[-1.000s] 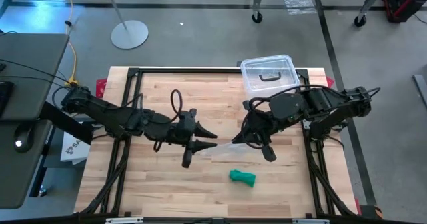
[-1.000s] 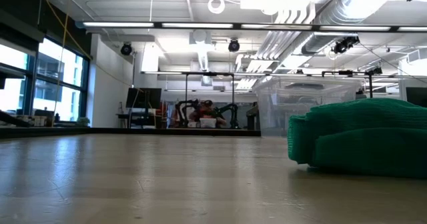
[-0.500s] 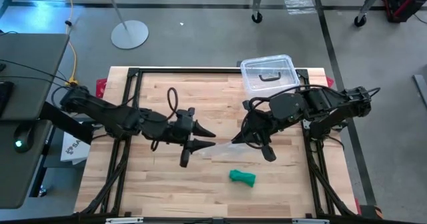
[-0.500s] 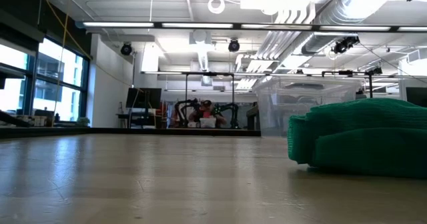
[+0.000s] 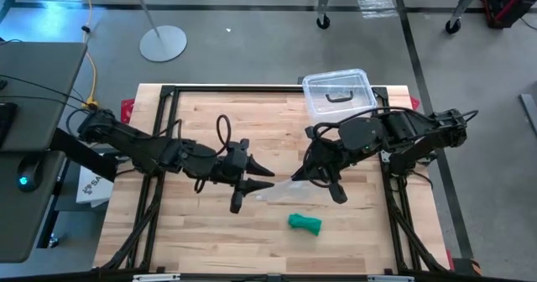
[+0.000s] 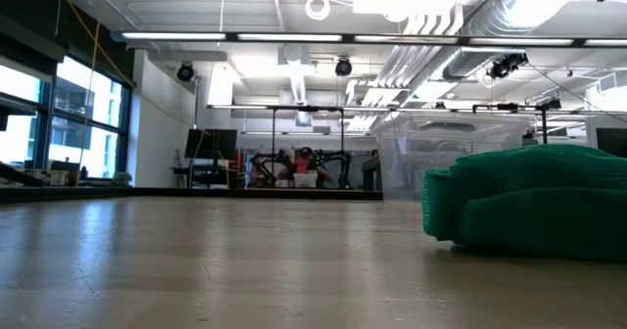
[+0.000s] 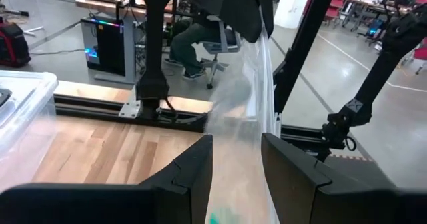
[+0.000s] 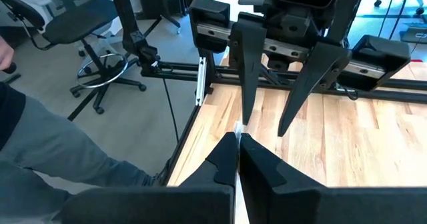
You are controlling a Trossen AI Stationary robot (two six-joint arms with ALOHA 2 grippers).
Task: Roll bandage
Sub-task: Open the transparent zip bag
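Note:
The green bandage lies as a small roll on the table near the front edge; it fills the right of the low view. My right gripper is shut on a clear plastic bag over the table's middle. My left gripper is open just left of it, one finger on either side of the bag. I cannot tell whether those fingers touch the bag. My right gripper pinches a thin upper edge of the clear bag between its two shut fingers, at their free ends. The bag hangs below the gripper. The frames do not show whether its lower end rests on the table.
A clear plastic box with a black handle stands at the table's far right edge, behind my right arm. Bare wood lies to the left and along the front. A person sits in the room beyond the table.

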